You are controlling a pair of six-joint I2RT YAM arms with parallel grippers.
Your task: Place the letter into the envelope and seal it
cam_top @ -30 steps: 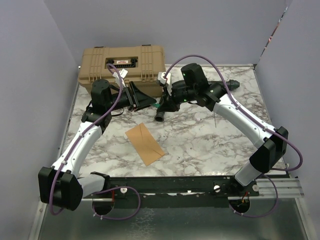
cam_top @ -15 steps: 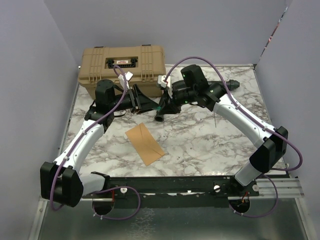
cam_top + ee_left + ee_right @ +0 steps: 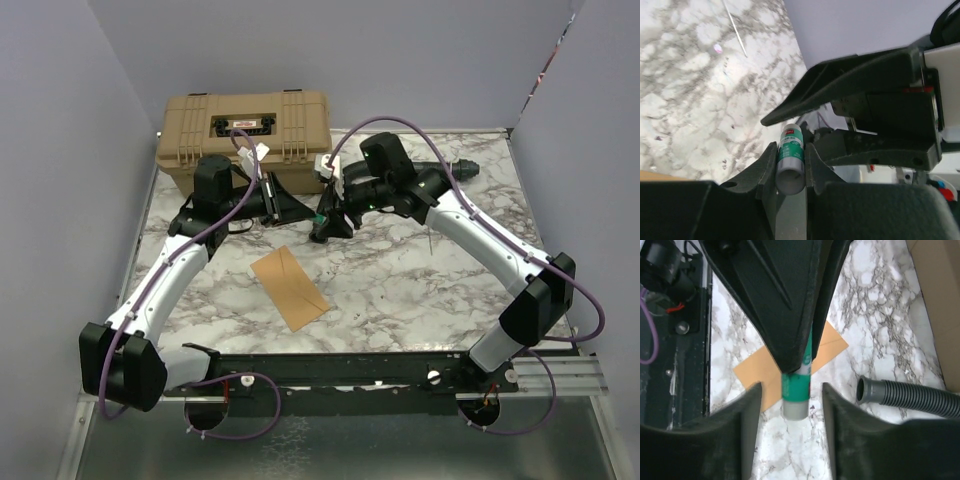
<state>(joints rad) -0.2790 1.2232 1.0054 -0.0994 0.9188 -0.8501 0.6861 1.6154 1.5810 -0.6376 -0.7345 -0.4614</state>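
Aloft, left gripper (image 3: 790,149) pinching glue stick (image 3: 791,162), outstretched

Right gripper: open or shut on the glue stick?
Open: the right gripper leaves gaps beside the glue stick; the left gripper pinches it.

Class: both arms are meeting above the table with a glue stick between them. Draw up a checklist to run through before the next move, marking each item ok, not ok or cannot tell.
1. Left gripper clamps the glue stick on both sides: ok.
2. Right gripper has its jaws clear of the stick, a gap on each side: ok.
3. Envelope lies flat on the table, clear of both arms: ok.
4. Letter inside the envelope: cannot tell; no separate sheet shows.
5. Flap already stuck down: cannot tell.
6. Stick's cap removed: cannot tell.
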